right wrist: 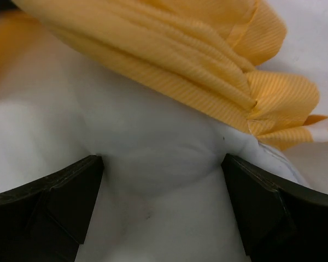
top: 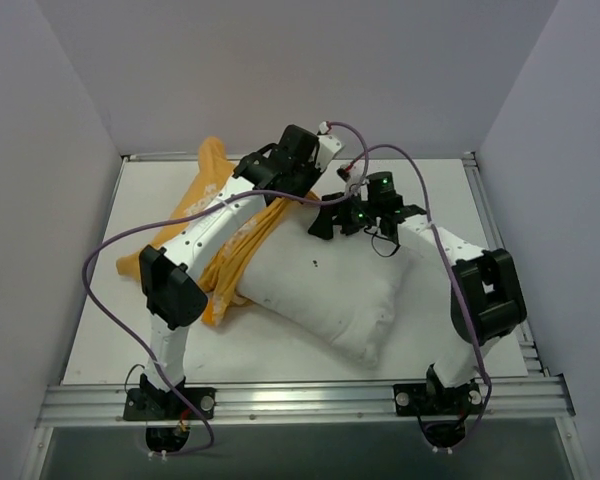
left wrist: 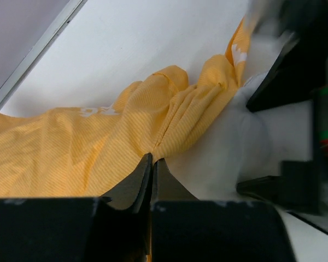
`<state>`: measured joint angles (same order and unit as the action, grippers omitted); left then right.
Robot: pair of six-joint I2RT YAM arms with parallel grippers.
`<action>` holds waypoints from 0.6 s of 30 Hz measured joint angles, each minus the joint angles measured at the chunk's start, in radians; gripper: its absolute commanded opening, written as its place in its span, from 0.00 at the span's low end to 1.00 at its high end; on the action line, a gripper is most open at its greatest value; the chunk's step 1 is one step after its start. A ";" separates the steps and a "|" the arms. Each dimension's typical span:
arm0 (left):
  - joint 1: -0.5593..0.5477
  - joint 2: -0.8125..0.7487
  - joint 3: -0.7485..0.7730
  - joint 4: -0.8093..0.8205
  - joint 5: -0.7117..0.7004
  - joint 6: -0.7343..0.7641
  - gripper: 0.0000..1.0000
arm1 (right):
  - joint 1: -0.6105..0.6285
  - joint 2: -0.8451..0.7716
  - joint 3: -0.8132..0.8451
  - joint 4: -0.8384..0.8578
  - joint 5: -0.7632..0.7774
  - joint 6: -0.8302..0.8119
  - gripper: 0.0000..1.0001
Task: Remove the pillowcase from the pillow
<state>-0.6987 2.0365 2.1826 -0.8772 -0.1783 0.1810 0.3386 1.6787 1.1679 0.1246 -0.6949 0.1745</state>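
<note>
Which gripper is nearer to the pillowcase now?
Left. The left gripper is shut on a fold of the pillowcase; the right gripper is open astride the pillow, the cloth just ahead of it.

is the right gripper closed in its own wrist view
No, the right gripper is wide open, straddling a bulge of the white pillow.

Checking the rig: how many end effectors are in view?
2. The left end effector pinches the bunched pillowcase; the right end effector straddles the pillow, open. None seems hidden.
</note>
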 measured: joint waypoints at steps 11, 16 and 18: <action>0.052 0.054 0.000 0.011 -0.076 -0.003 0.02 | 0.155 0.061 -0.067 0.133 0.127 -0.012 0.00; 0.103 0.091 -0.009 0.024 -0.116 0.016 0.02 | 0.160 -0.056 -0.147 0.127 0.193 0.000 0.00; 0.131 0.098 -0.034 0.028 -0.124 0.032 0.02 | 0.161 -0.134 -0.173 0.084 0.219 0.000 0.00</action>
<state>-0.5674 2.1349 2.1487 -0.8490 -0.3027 0.2127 0.4992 1.5452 0.9947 0.2081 -0.4759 0.1749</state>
